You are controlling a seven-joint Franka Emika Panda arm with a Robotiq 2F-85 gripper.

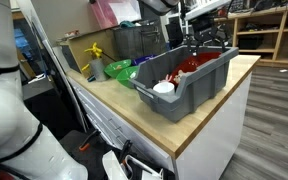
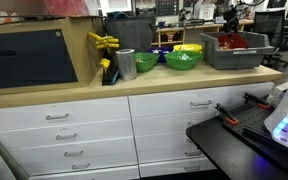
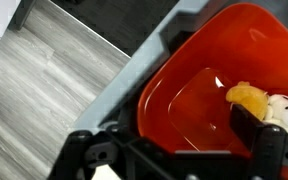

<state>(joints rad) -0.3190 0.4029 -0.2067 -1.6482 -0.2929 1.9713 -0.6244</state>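
The hand [image 3: 174, 138] hangs over the far end of a large grey plastic bin [image 1: 189, 92] that stands on the wooden-topped counter [image 1: 199, 122], near the counter's end. In both exterior views the hand sits just above the bin's rim, over the shiny red plastic bowl [image 3: 199, 95] that lies inside the bin. In the wrist view the dark fingers [image 3: 267, 142] stand wide apart at the lower edge of the picture, released, with nothing between them. One finger is over the inside of the red plastic bowl, and the other is over the bin's grey wall. Inside the bowl, on the side away from that wall, lies a small rounded orange piece [image 3: 250, 97] with a small white object [image 3: 283, 110] touching it. Both sit right next to the finger there, but I cannot tell whether it touches them. A white round tub [image 1: 164, 88] rests at the opposite end of the bin from the hand. Outside the bin, just beside it on the counter, stands a green plastic bowl [image 2: 182, 60], and grey wood-plank floor [image 3: 44, 85] shows beyond the bin's wall in the wrist view.
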